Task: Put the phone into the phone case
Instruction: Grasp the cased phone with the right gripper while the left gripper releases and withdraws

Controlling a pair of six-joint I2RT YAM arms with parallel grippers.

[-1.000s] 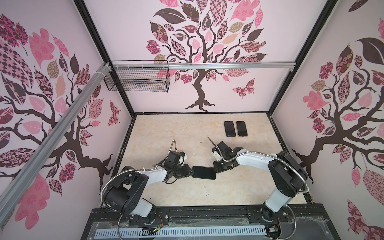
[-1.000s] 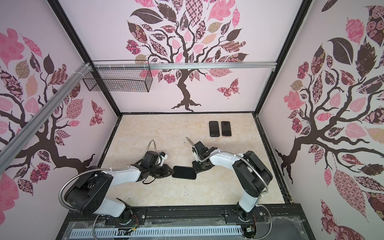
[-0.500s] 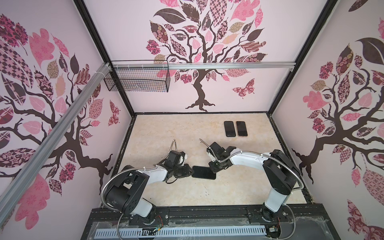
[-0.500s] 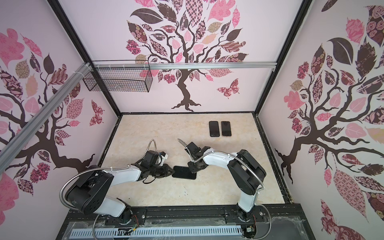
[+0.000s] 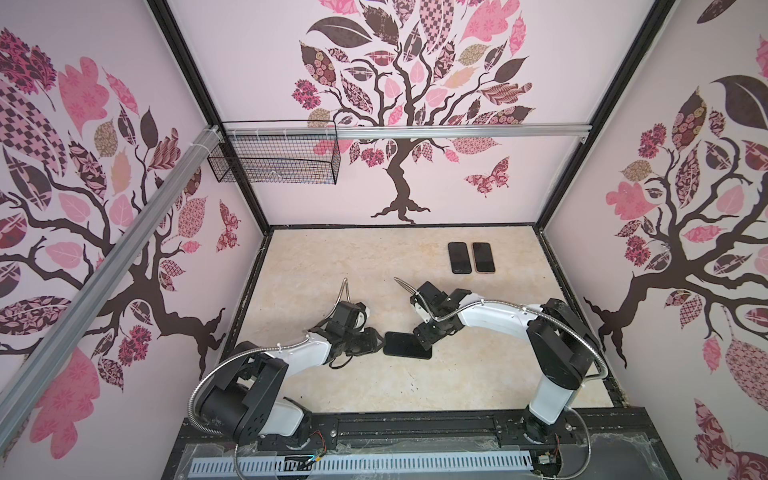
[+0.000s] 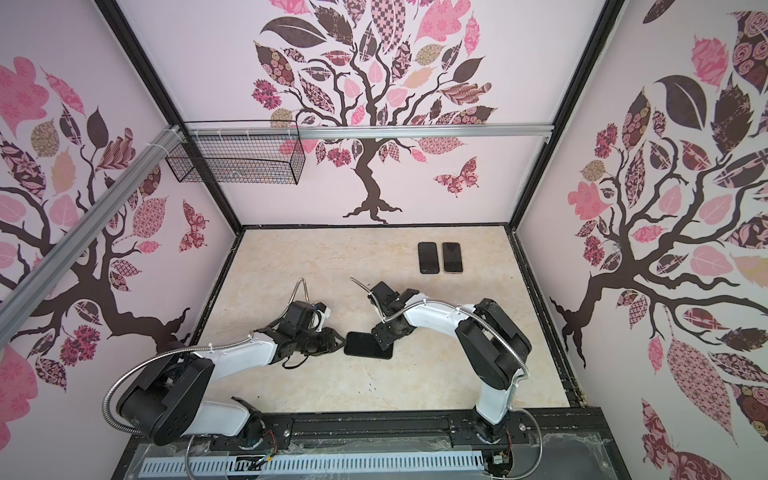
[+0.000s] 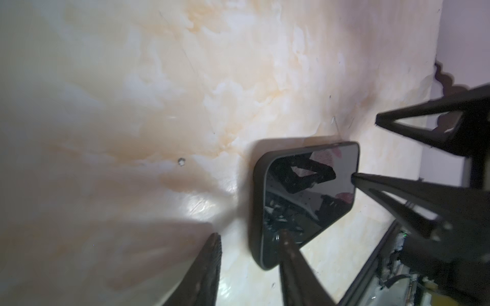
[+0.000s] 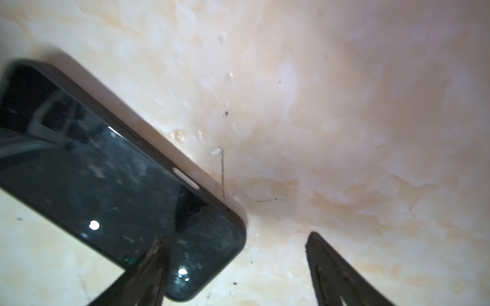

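Note:
A black phone (image 5: 405,345) lies flat, screen up, near the front middle of the table in both top views, and it sits inside a dark phone case (image 7: 257,212) whose rim wraps its edges. My left gripper (image 5: 379,340) is at its left end, open. In the left wrist view one of the fingers (image 7: 290,262) overlaps the phone's corner and the other stands off it over bare table. My right gripper (image 5: 423,338) is at the phone's right end, also open. One of its fingers (image 8: 155,262) overlaps the phone (image 8: 106,185); the other is over bare table.
Two more dark phones (image 5: 459,257) (image 5: 483,257) lie side by side at the back right of the marble-patterned table (image 5: 332,257). A wire basket (image 5: 274,160) hangs from the rail at the back left. Walls close in the table on three sides.
The right gripper slid left along the phone. Both grippers then opened, and the phone stays flat in its place.

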